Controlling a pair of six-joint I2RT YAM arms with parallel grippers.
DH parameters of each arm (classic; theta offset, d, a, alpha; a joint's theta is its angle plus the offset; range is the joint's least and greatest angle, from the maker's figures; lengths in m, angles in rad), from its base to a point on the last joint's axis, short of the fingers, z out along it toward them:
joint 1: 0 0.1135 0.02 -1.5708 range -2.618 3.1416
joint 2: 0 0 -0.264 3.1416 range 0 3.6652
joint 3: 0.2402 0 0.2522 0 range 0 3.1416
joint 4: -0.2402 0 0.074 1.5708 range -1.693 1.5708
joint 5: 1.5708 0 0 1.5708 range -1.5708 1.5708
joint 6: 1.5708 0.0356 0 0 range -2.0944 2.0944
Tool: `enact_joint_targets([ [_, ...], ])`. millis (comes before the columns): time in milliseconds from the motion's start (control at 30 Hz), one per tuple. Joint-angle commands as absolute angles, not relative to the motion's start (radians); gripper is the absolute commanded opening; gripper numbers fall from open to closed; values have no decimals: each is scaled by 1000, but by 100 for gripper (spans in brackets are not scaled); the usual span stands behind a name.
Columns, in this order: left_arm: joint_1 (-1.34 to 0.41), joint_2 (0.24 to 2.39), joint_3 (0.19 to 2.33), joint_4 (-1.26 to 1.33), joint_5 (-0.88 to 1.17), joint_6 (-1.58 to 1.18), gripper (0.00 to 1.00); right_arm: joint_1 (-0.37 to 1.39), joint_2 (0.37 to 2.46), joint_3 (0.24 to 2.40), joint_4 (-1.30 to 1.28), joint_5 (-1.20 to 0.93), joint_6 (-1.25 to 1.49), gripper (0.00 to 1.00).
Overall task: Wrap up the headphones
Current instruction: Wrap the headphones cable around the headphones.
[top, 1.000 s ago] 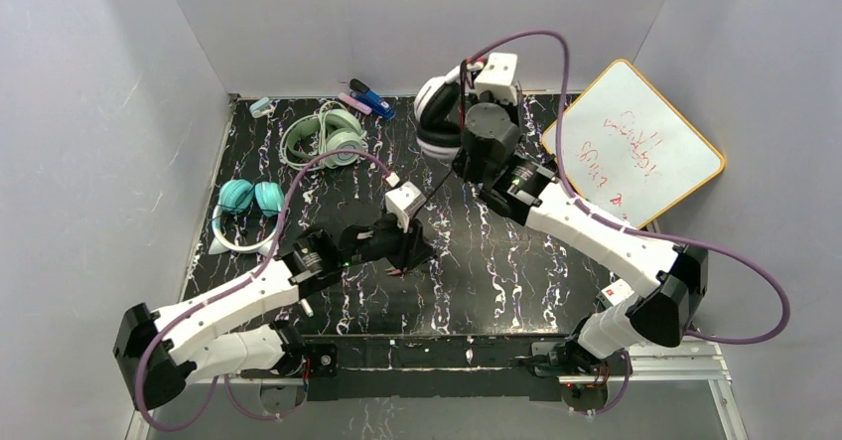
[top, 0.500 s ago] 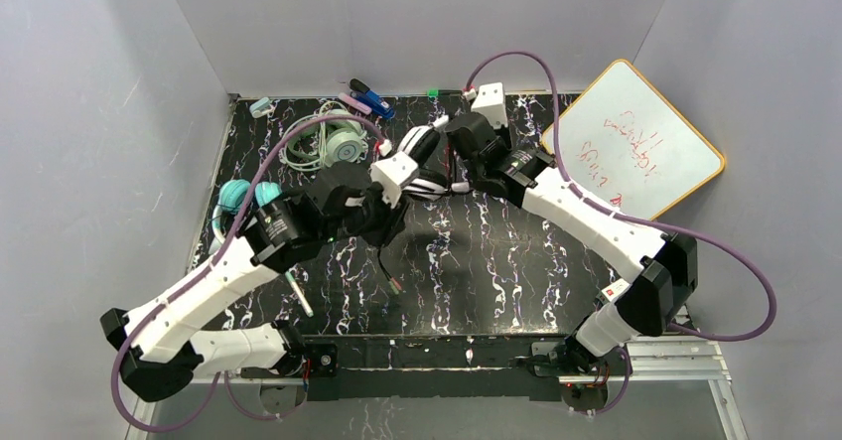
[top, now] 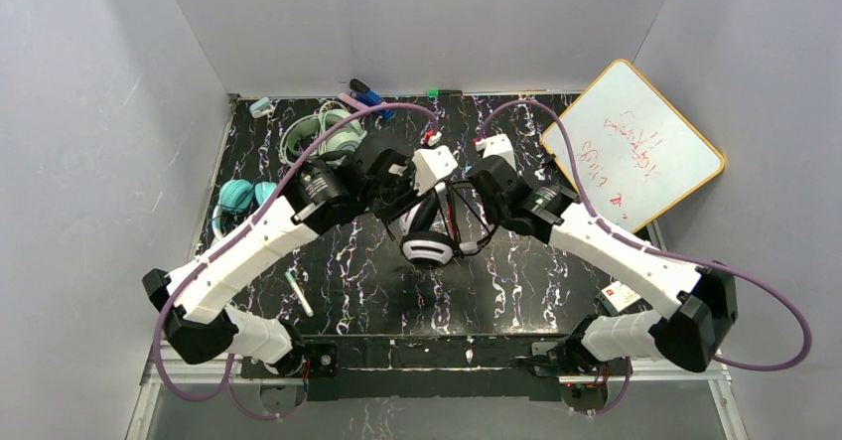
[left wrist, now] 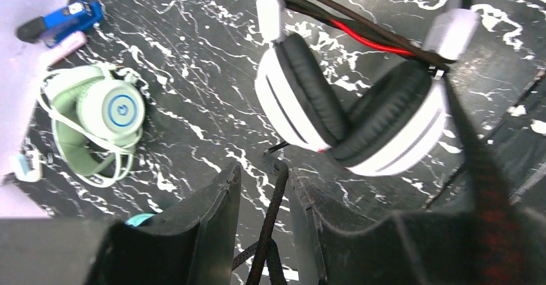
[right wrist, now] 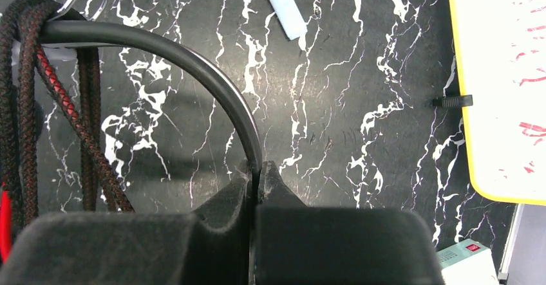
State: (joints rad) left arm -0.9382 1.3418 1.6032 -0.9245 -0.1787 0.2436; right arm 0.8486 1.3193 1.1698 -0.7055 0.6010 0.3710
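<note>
The right gripper (right wrist: 259, 172) is closed on the headband (right wrist: 193, 60) of the black-and-white headphones (left wrist: 302, 98). The thin black band is clamped between the fingertips and arcs away up and to the left of them. At the far end of that arc, several turns of braided cable (right wrist: 22, 105), black with red flecks, are seen hanging over the band. Well off to the right of this gripper, a yellow-edged whiteboard (right wrist: 508, 73) with red writing is noted. A pale blue stick (right wrist: 281, 5) lies on the table ahead of the fingertips.

The left gripper (left wrist: 264, 195) is found with a narrow gap between its fingers (left wrist: 216, 220). The braided cable runs lengthwise through that gap and looks thinner than it. Whether the pads touch the cable cannot be told. Just beyond the fingertips, the two padded cups of the black-and-white headphones sit side by side, with the cable crossing above them.

From above, these headphones are seen between the two grippers, over the middle of the dark marbled table (top: 516, 281).

To the left of the left gripper, the mint-green headphones (left wrist: 109, 108) lie flat with their pale cable looped around them. A blue object (left wrist: 61, 21) is recorded beyond them at the table's far edge. The teal headphones (top: 238, 197) lie beside the left arm near the wall.
</note>
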Motion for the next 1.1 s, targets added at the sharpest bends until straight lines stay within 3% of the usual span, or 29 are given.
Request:
enact_joint_targets([
  [0,-937,1361,1683,-929,-258,365,3,875,1245,1143,-733,566,355,1],
  [133,-899,1359,1620,-818,-215,405,3,900,1189,1137,-715,451,363,1],
  [300,-679,1436,1647,-745,142,368,3,931,1133,1151,-713,342,386,1],
  [500,-610,1526,1628,-677,225,339,5,940,1068,1150,-707,247,396,1],
  [767,-522,1439,1347,-324,426,100,19,941,1024,1220,-695,204,423,1],
  [900,-497,1412,1248,-220,469,28,19,941,1023,1288,-695,163,448,1],
  [1067,-494,1371,1130,-143,520,19,27,941,1038,1377,-725,132,483,1],
])
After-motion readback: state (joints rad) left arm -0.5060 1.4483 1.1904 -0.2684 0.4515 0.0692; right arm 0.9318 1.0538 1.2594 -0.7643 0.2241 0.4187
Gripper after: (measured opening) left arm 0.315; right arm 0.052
